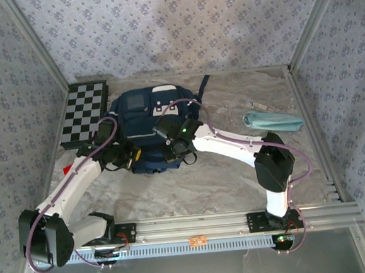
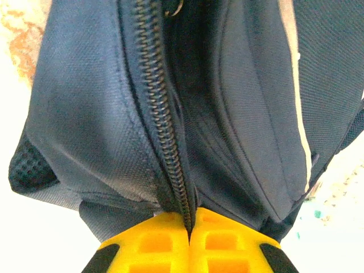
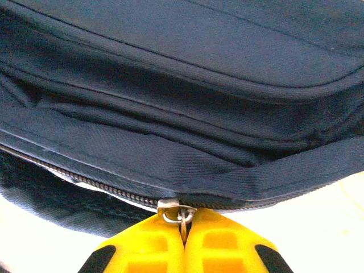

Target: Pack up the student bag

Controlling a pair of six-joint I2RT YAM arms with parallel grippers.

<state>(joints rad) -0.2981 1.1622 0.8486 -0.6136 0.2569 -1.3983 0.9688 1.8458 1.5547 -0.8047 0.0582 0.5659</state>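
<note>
1. Pinched tight, the right gripper [image 3: 183,228] grips the zip pull [image 3: 181,215].
2. The left gripper [image 2: 190,230], pressed together, nips the zip [image 2: 165,131].
3. The bag [image 1: 145,123] lies at the bench [image 1: 193,186] far edge, left of centre, beside the checkerboard [image 1: 84,112].

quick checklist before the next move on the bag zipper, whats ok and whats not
1. Right gripper shut on zipper pull: ok.
2. Left gripper pinching bag at its zipper: ok.
3. Bag lying on the table between the arms: ok.
4. Zipper opened wide enough: cannot tell.
5. Pouch packed: not ok, it lies on the table right of the bag.
</note>
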